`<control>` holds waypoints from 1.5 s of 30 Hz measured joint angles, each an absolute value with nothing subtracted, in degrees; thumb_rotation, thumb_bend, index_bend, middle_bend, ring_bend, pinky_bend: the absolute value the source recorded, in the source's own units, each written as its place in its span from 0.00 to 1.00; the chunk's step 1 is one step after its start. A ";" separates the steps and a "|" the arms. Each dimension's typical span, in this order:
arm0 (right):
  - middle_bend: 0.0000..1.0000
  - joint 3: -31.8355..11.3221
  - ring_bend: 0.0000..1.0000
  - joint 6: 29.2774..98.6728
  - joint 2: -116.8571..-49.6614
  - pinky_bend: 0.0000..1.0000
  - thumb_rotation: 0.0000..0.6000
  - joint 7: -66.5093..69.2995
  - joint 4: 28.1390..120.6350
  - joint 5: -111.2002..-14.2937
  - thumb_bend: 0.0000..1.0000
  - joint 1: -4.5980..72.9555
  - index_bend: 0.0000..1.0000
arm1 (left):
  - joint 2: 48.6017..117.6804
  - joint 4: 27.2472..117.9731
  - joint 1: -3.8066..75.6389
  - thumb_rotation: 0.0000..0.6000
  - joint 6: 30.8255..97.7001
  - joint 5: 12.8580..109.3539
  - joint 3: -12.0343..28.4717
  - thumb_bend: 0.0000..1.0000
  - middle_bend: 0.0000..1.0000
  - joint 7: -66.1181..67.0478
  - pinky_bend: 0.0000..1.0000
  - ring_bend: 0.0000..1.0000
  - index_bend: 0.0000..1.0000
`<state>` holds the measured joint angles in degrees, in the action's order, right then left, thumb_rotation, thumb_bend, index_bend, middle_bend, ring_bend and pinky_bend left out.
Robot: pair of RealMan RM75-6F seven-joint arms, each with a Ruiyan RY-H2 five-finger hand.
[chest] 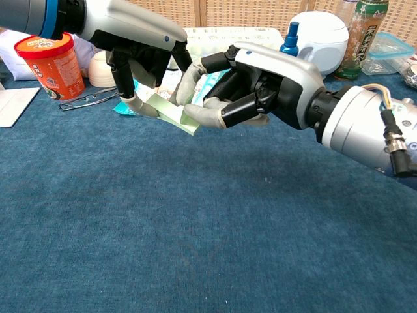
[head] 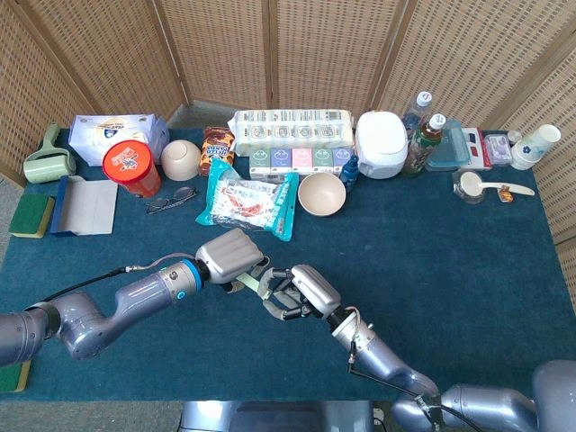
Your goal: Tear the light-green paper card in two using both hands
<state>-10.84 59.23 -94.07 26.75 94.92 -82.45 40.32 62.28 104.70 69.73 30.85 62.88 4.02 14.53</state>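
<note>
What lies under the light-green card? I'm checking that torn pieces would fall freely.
Under the light-green card, held by the left hand and right hand, is bare blue tablecloth; nothing there is covered.

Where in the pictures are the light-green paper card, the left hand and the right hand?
light-green paper card (chest: pixel 171 111), chest view, on its flat face between the two hands.
left hand (chest: pixel 140 55), chest view, on the dark palm below the silver back.
right hand (chest: pixel 264 81), chest view, on the dark palm side of the hand.
</note>
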 measured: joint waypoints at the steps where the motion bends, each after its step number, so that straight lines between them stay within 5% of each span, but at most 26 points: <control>1: 0.99 -10.85 1.00 59.24 -94.12 1.00 1.00 26.71 94.89 -82.41 0.42 40.32 0.53 | 62.30 104.70 69.73 1.00 30.85 62.87 4.02 0.38 1.00 14.53 1.00 1.00 0.71; 45: 1.00 -10.58 1.00 60.04 -94.13 1.00 1.00 27.24 95.07 -82.45 0.46 39.64 0.71 | 63.71 101.75 67.77 1.00 30.79 63.96 1.62 0.38 1.00 13.80 1.00 1.00 0.71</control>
<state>-10.58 60.04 -94.13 27.24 95.07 -82.45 39.64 63.71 101.75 67.77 30.79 63.96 1.62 13.80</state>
